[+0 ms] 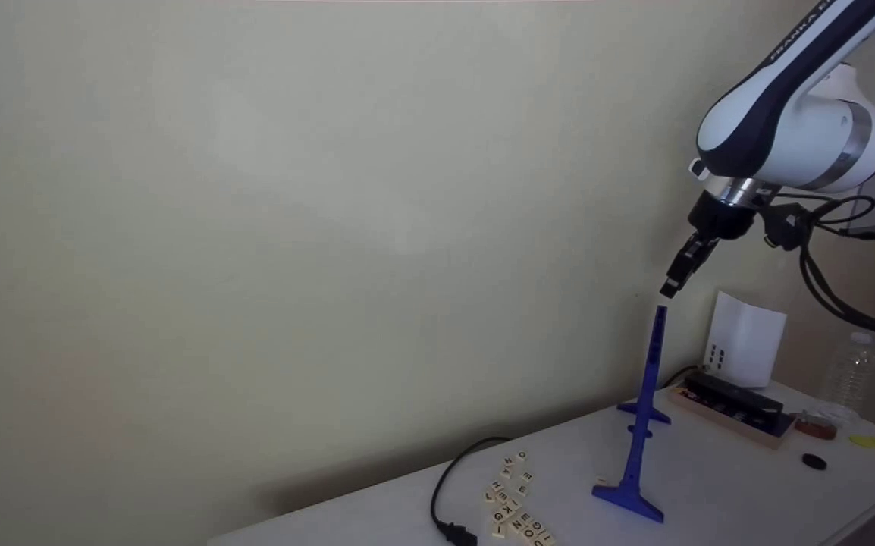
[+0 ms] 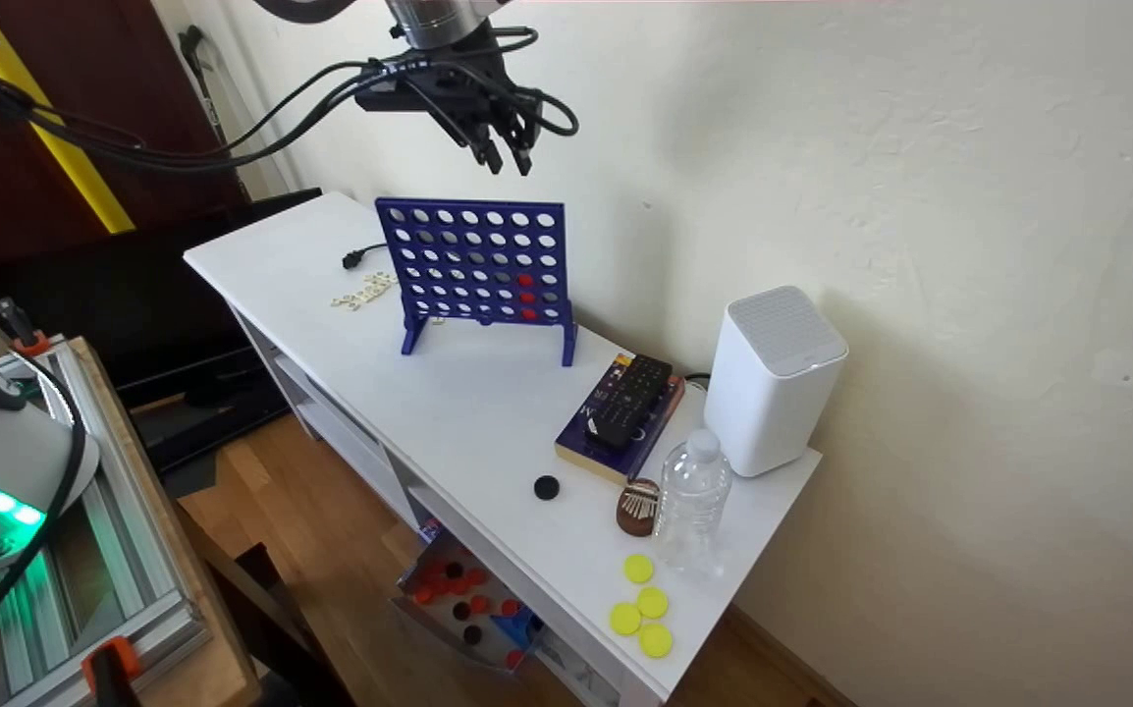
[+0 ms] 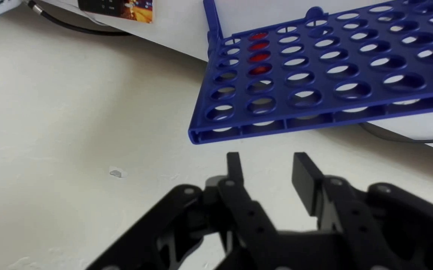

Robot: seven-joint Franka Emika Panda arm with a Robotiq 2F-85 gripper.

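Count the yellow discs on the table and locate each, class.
4. In an exterior view, a yellow disc lies nearest the clear bottle; below it cluster an upper disc, a leftmost disc and a lowest disc. Any underneath would be hidden.

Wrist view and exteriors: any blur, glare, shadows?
Wrist view: the hand looks soft, the blue game frame sharper. In an exterior view: green base lights glare. In an exterior view: dim, soft shadow on the wall along the table.

Jaws above rack (image 2: pixel 488 267); discs (image 2: pixel 526 297) in rack; remote (image 2: pixel 629 401) on book (image 2: pixel 610 459); rack, book, bottle (image 2: pixel 692 501) on table (image 2: pixel 468 412)
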